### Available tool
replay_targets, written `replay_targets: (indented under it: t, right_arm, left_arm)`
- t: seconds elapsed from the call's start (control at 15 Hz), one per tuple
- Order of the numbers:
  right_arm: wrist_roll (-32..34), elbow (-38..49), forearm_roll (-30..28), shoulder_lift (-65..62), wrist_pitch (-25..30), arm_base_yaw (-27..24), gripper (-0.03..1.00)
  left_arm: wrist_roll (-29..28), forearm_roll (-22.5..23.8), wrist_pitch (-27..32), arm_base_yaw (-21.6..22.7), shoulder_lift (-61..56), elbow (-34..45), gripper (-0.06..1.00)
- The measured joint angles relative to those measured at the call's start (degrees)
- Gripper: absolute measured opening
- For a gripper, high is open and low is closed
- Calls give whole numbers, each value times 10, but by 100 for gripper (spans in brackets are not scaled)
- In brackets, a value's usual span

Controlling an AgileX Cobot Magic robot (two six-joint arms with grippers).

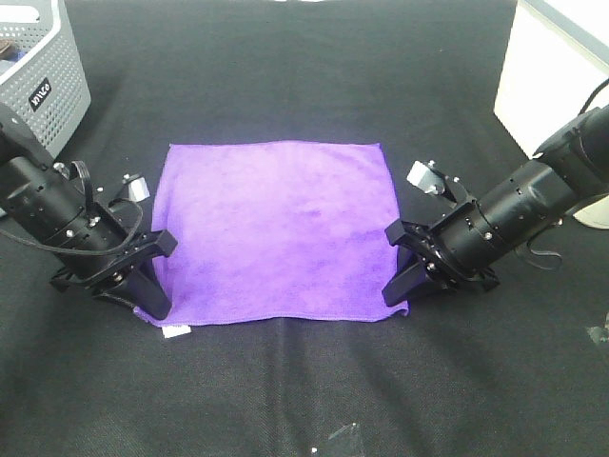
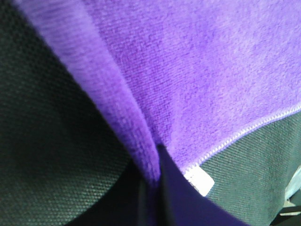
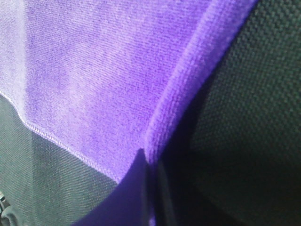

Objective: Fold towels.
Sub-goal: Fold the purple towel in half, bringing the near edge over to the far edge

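A bright purple towel [image 1: 276,228] lies spread flat on the black table, with a small white tag [image 1: 174,331] at its near left corner. My left gripper [image 1: 152,307] is shut on the towel's near left corner; the left wrist view shows the purple edge [image 2: 141,155] pinched into the jaws, with the tag [image 2: 200,180] beside it. On the other side, my right gripper [image 1: 395,297] is shut on the near right corner, and the right wrist view shows the hem [image 3: 155,141] bunched into the closed jaws.
A grey perforated basket [image 1: 38,76] stands at the back left. A white box [image 1: 557,81] stands at the back right. Bits of clear tape [image 1: 343,438] lie on the black cloth near the front edge.
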Motion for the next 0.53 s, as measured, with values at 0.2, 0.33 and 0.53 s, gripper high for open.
replay_targets:
  t: [0.2, 0.33, 0.53]
  right_arm:
    - [22, 0, -9, 3, 19, 0, 1]
    - [53, 1, -37, 4, 55, 1, 1]
    - [84, 32, -46, -31, 80, 4, 1]
  left_arm:
    - [0, 30, 10, -1, -7, 1, 0]
    - [-7, 84, 15, -3, -25, 5, 0]
    - [-27, 108, 30, 5, -74, 28, 0]
